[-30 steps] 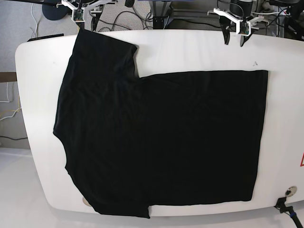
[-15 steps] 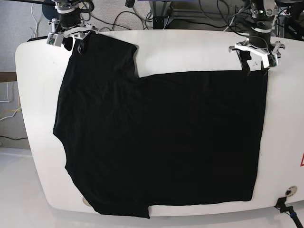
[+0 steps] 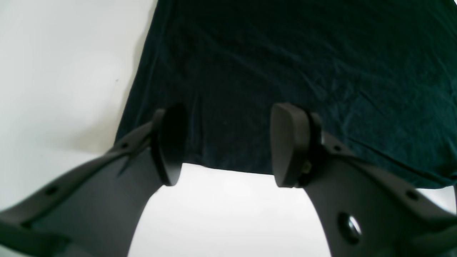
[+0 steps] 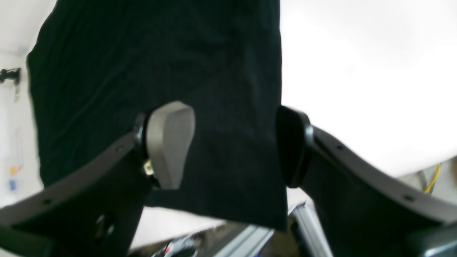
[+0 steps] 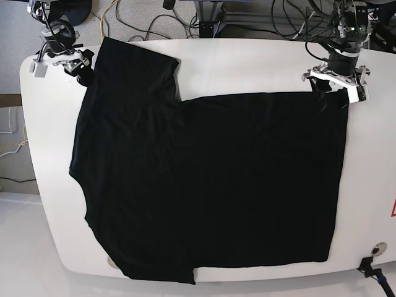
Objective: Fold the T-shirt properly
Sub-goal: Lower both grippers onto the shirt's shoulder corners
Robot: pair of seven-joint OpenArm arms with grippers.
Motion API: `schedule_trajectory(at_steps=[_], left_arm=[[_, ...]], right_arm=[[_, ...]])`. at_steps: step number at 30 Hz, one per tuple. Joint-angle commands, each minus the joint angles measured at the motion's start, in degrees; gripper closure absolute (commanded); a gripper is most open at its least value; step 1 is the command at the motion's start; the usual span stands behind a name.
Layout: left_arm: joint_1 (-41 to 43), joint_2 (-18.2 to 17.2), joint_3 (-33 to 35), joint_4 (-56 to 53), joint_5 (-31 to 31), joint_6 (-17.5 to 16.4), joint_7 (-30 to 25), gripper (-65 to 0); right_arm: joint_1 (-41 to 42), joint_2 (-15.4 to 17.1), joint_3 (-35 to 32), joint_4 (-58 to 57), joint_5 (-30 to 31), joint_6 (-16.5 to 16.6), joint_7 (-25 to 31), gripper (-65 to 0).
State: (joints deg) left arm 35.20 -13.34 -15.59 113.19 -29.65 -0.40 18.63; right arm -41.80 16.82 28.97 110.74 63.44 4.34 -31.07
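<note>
The black T-shirt (image 5: pixel 210 179) lies spread flat on the white table (image 5: pixel 247 62), plain side up, with a sleeve reaching to the far left corner. My left gripper (image 5: pixel 332 94) is at the shirt's far right corner, open. In the left wrist view it (image 3: pixel 228 146) straddles the cloth's edge (image 3: pixel 303 53) with nothing pinched. My right gripper (image 5: pixel 80 69) is at the outer edge of the far left sleeve, open. Seen from the right wrist, it (image 4: pixel 235 150) spans the sleeve cloth (image 4: pixel 142 53) near the table's edge, its jaws wide apart.
Cables and stands (image 5: pixel 210 18) crowd the floor behind the table's far edge. A red sticker (image 5: pixel 393 207) and a small round fitting (image 5: pixel 378 249) sit at the table's right side. An aluminium rail (image 4: pixel 250 239) shows below the table's edge under the sleeve.
Both grippers came across from the far edge to the shirt. The right one moved further left to the sleeve's outer corner, and both sets of jaws spread wider.
</note>
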Motion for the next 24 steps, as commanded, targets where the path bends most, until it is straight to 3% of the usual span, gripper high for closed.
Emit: schedule_trajectory(at_steps=[1, 11, 24], left_arm=[[0.01, -0.41, -0.27, 0.79, -0.11, -0.17, -1.45, -34.9], [-0.08, -0.41, -0.27, 0.79, -0.02, -0.17, -1.36, -34.8], [-0.08, -2.88, -0.27, 0.70, -0.02, -0.17, -1.36, -34.8]], right_arm=[[-0.44, 0.46, 0.61, -1.16, 2.45, 0.98, -0.62, -37.6], [-0.88, -0.25, 0.26, -6.08, 3.51, 1.07, -1.77, -37.2], [-0.44, -4.64, -0.71, -6.25, 0.43, 1.07, -6.78, -37.2]])
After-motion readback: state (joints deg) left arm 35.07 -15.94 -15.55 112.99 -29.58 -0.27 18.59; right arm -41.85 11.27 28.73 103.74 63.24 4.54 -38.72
